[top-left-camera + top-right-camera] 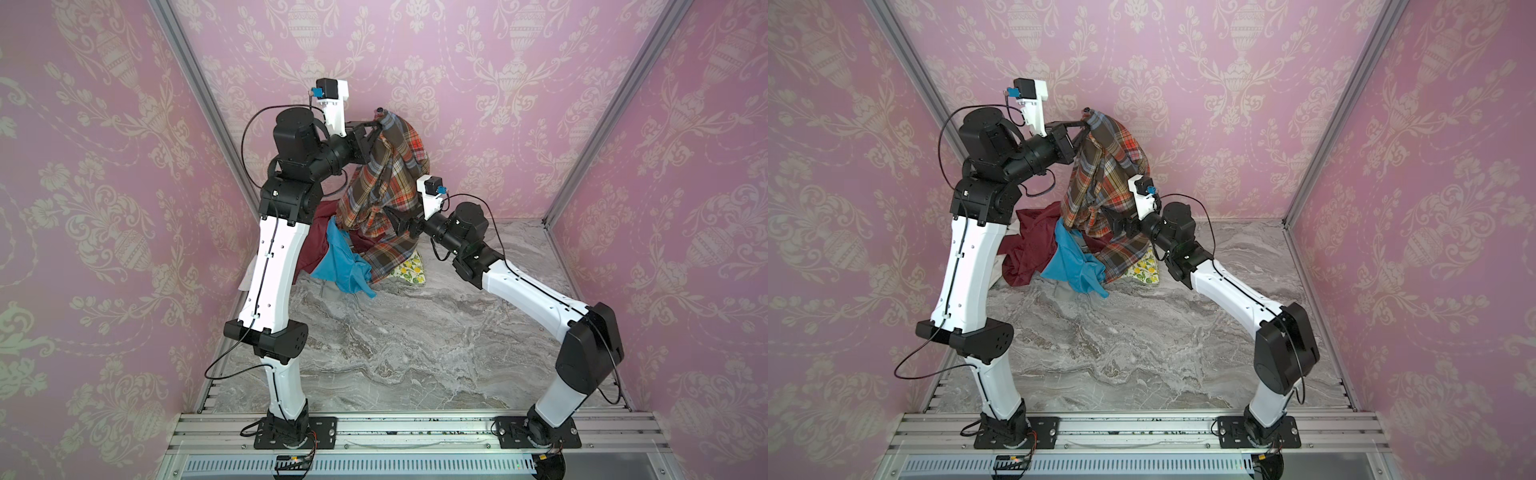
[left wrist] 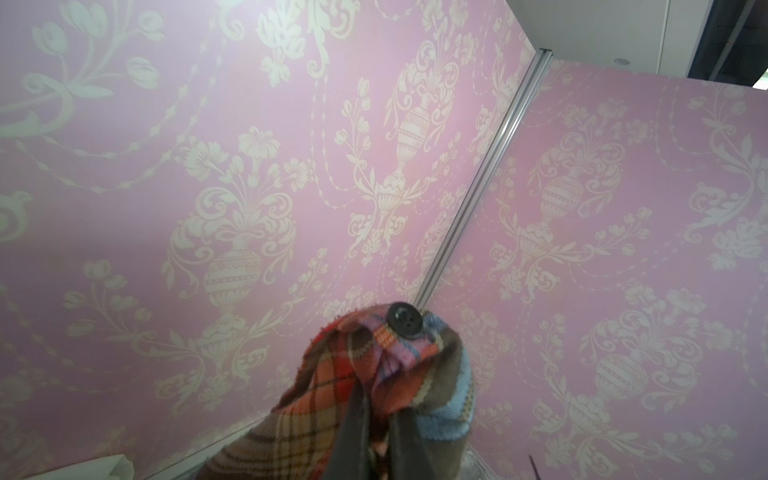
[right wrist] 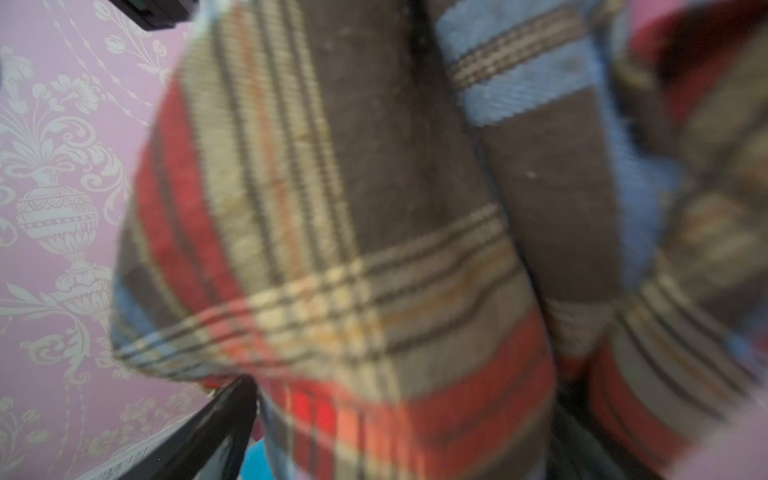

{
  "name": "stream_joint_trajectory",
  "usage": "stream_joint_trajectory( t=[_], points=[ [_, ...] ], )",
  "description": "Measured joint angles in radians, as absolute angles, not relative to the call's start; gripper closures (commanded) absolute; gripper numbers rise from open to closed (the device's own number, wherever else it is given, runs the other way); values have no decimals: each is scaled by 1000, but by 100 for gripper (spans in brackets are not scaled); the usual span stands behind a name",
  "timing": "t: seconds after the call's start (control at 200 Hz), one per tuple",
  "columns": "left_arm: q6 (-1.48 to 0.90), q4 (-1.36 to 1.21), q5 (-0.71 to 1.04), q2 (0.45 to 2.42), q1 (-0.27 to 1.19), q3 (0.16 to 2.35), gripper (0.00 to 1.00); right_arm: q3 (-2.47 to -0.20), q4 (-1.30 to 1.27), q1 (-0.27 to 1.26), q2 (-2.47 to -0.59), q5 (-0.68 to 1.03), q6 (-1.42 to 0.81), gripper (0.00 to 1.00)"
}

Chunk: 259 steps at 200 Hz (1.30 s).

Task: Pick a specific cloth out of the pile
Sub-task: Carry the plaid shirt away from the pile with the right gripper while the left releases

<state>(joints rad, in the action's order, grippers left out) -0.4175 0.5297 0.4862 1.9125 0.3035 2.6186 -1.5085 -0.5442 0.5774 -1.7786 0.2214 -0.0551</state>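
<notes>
In both top views my left gripper [image 1: 379, 121] pinches the cloth [image 1: 376, 187] up high, with its tail resting on the pile [image 1: 320, 245]. Left wrist: I'm clamped right by a button [image 2: 404, 319]. Right wrist: my right gripper [image 3: 402, 395] is spread wide around hanging flannel. It looks soft, floppy and heavyish, so I'd grab a thick fold.

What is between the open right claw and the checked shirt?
Nothing visible. The right gripper, jaws open, is right up against the plaid cloth, which hangs from the shut left gripper.

Open table [image 1: 395, 353] in front; pile [image 1: 345, 266] and cloth [image 1: 386, 178] block the back.
</notes>
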Motion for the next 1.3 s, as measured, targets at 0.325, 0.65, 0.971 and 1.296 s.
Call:
stream_joint_trajectory(
  t=[0.325, 0.65, 0.971, 1.296],
  points=[
    [-401, 555, 515, 1904, 380, 2499, 100, -1655, -752, 621, -2070, 107, -47, 94],
    [-352, 491, 504, 1782, 342, 2184, 83, -1463, -769, 590, -1856, -11, -82, 100],
    [-385, 237, 484, 1610, 261, 1736, 19, -1560, -538, 526, -1737, -15, -102, 100],
    [-364, 121, 447, 1557, 252, 1486, 11, -1828, -260, 485, -1751, -8, -112, 100]
  ],
)
